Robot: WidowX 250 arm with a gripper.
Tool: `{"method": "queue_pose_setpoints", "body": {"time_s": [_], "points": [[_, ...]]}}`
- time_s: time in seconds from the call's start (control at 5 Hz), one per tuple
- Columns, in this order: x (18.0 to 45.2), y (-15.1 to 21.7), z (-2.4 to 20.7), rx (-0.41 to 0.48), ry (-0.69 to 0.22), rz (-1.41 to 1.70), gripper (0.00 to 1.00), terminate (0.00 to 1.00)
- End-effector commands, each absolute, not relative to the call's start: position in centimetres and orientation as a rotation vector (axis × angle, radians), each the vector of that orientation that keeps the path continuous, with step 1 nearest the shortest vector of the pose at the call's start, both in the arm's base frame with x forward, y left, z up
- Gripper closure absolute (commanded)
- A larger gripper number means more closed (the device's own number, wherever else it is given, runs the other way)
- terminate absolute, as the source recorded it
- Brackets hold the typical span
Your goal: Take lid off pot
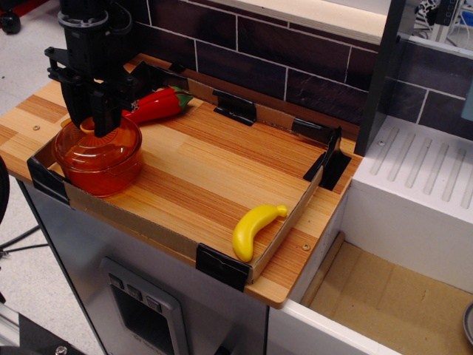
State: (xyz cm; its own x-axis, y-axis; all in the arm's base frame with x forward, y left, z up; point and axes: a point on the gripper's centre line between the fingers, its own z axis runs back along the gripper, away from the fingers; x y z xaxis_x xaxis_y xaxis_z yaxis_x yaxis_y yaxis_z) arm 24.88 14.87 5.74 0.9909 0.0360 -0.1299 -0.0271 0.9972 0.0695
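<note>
From my station I see the black gripper hanging straight down over the orange pot, which sits at the left end of the wooden counter, inside the low cardboard border with its black corner brackets. The domed orange lid is on top of the pot, and the jaws are drawn in close together around the lighter ring knob at the lid's centre. They look clamped on it, though the knob itself is mostly hidden behind the fingers (only a pale orange sliver shows at the left side). I cannot tell whether the lid's rim is seated on the pot or slightly raised, since both are the same translucent orange. A red toy pepper lies just behind the pot, near the dark brick wall. A yellow banana rests well apart at the front right edge of the border. A white ridged drainboard sits to the right of the counter.
</note>
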Motion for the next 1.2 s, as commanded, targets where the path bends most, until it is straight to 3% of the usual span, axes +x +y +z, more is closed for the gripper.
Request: {"method": "queue_pose_setpoints", "body": {"time_s": [0.0, 0.2, 0.6, 1.0], "points": [[26.0, 17.0, 13.9, 0.152, 0.037, 0.084, 1.0, 0.0], [26.7, 16.2, 16.3, 0.13, 0.019, 0.123, 1.0, 0.0], [27.7, 11.3, 14.6, 0.112, 0.052, 0.161, 1.0, 0.0], [29.0, 4.8, 13.8, -0.023, 0.015, 0.084, 1.0, 0.0]]}}
